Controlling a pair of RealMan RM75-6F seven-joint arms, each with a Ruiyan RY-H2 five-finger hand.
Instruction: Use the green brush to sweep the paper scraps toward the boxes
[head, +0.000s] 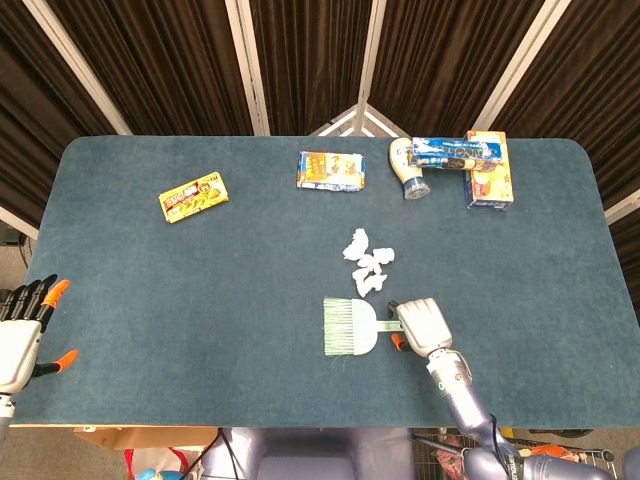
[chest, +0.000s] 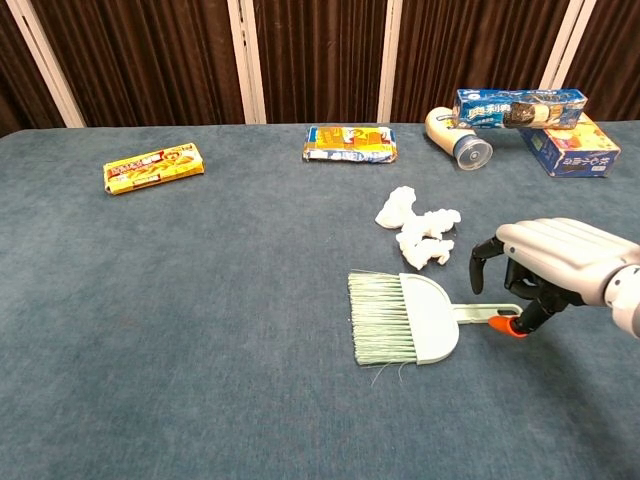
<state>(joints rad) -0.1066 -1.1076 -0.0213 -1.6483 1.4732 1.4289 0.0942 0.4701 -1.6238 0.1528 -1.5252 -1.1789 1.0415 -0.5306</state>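
The right hand (chest: 545, 268) is hovering over the thin handle of the green brush (chest: 405, 318), fingers curled but apart, gripping nothing. The fan-bristled brush is lying flat on the felt-like blue table (head: 150, 290), just below the crumpled white paper scraps (head: 368, 259). The left hand (head: 22, 330), cut off at the edge, is splaying open.

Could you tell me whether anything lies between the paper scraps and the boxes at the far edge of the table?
The bottle partly does: otherwise only bare table separates the paper scraps from the boxes.
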